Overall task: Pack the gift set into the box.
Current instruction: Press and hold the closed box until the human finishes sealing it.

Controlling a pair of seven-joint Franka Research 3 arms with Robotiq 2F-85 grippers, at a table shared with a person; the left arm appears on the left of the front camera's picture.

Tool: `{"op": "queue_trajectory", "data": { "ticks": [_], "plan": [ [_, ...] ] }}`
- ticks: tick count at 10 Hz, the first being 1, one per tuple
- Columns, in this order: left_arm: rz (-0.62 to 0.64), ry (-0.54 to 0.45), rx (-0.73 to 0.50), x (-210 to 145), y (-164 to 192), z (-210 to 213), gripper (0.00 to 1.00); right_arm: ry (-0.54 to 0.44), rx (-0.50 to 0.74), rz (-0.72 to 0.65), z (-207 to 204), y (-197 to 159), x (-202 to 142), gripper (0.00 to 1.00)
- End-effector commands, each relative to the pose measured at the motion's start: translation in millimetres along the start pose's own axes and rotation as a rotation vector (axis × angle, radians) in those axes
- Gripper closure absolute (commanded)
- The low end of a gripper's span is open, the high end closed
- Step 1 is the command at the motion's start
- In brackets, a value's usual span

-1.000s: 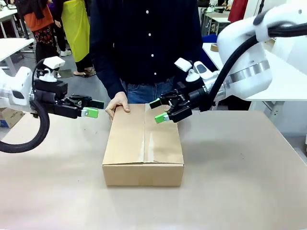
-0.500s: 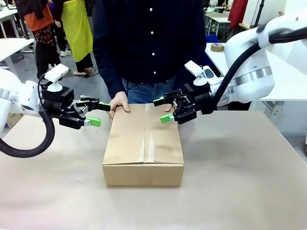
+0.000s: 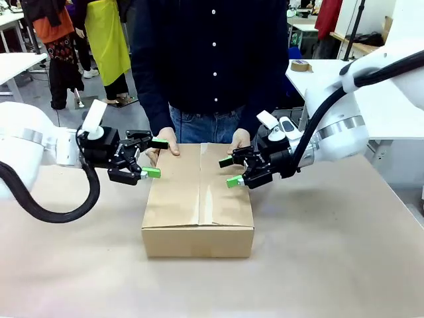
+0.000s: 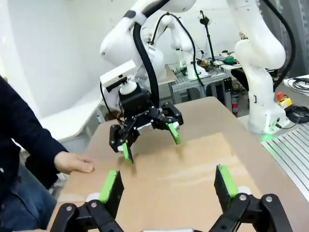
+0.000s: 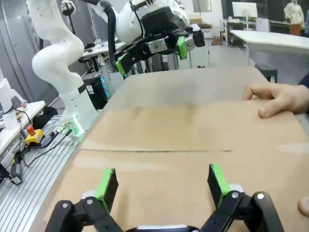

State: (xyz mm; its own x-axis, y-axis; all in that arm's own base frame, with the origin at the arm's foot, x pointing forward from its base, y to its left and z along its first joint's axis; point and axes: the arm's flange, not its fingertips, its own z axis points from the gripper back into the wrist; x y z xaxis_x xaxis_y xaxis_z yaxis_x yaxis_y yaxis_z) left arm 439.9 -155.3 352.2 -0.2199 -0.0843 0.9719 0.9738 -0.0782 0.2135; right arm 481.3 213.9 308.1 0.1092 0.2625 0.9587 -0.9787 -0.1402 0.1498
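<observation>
Beside the left edge of the box [image 3: 199,199], I am holding my left tool [image 3: 156,158] well above its top, the two green-padded fingers spread apart and gripping nothing. The lower fingertip is not touching the cardboard. From the left wrist view, this tool [image 4: 168,186] is gaping wide over the brown lid.

Over the right part of the lid, near its far edge, I am holding my right tool [image 3: 229,171], fingers likewise apart and empty. Both tools are pointing inward at each other across the box.

The box is sitting on the surface [image 3: 331,252] near the middle of the far edge, its flaps lying closed with a seam running down the middle of the top.

A person is standing at the far edge, resting one hand [image 3: 164,140] on the far left corner of the lid and the other hand [image 3: 240,139] on the far right corner, just behind my right tool.
</observation>
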Motion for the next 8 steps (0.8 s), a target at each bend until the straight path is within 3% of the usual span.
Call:
{"op": "queue_trajectory", "data": {
  "ticks": [1,3,5,8],
  "plan": [
    [0.094,0.075,0.007,-38,4,-11,0.00,0.037,-0.023,0.063,-10,-14,0,0.00],
    [0.135,0.153,0.033,-50,10,-18,0.00,0.090,-0.015,0.137,-17,-19,-5,0.00],
    [0.134,0.154,0.028,-54,11,-23,0.00,0.115,-0.017,0.200,-24,-24,-13,0.00],
    [0.129,0.226,0.011,-57,12,-28,0.00,0.137,-0.059,0.179,-25,-30,-23,0.00]
  ]
}}
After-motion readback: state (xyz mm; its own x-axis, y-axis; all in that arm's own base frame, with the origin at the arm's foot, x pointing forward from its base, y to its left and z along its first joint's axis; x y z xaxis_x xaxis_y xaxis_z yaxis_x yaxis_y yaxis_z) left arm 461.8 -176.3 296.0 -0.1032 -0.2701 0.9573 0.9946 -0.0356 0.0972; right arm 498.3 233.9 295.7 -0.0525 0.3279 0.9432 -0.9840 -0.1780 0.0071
